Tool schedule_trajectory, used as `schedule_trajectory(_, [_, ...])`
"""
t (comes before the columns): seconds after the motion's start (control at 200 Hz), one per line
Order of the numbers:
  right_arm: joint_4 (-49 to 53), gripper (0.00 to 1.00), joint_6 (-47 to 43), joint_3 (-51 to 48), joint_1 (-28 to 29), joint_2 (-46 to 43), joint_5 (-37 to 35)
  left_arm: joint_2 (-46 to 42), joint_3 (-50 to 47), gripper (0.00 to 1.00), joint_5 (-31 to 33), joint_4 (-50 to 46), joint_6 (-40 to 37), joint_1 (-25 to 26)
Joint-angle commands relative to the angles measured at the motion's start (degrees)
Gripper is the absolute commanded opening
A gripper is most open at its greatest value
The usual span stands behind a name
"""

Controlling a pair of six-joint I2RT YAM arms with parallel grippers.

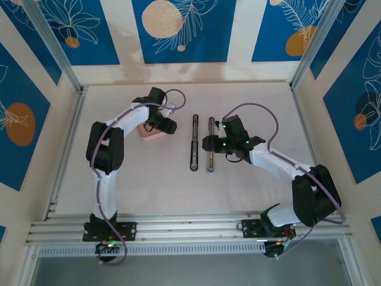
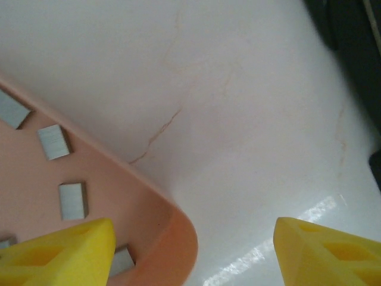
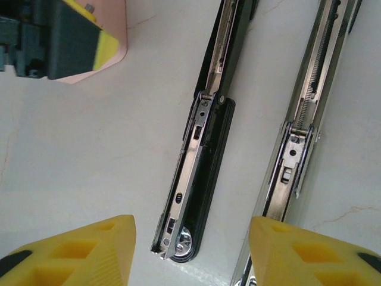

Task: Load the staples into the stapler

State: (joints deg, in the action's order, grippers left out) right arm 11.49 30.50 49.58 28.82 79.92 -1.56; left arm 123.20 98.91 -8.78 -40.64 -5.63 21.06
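Yellow pads [image 3: 65,253] of the right gripper [image 3: 190,250] sit at the bottom corners of its wrist view. They stand apart with nothing clamped. Between them lies one end of the black stapler bar [image 3: 211,155], with a metal channel showing along its top. Just beside it, and parallel, lies the silvery bar [image 3: 297,149], which has a spring inside. Its end passes under one pad, and whether they touch cannot be told.

From above, both bars lie side by side in the middle of the table [image 1: 149,190], running away from the arm bases. The black one is on the left and the silvery one on the right. The right arm reaches in from the right with its elbow bent, and its gripper points left at the bars. The left arm rises from its base, bends and reaches right. The left gripper [image 1: 169,126] is over the pink box [image 1: 149,134], left of the bars.

In the left wrist view the jaws stand apart and empty. One pad is over the box's rounded corner and the other is over bare table. The open box holds several small grey staple strips [image 2: 73,200], lying apart on its floor.
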Motion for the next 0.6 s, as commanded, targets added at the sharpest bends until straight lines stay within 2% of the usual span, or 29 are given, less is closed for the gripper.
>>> schedule_trajectory(0.0, [-0.7,0.53,-1.2,-0.6,0.4,-1.2,1.5,1.2,2.7,0.68,-2.6,-6.8,-1.9,-0.4])
schedule_trajectory(0.31, [-1.3,0.53,-1.3,-0.5,0.6,-1.2,2.0,-2.1,-2.3,0.64,-7.4,-8.0,-1.4,0.1])
schedule_trajectory(0.595, [-1.3,0.52,-0.1,-0.9,1.1,-1.2,1.6,-9.8,-12.3,0.64,-9.4,-4.7,1.2,4.1])
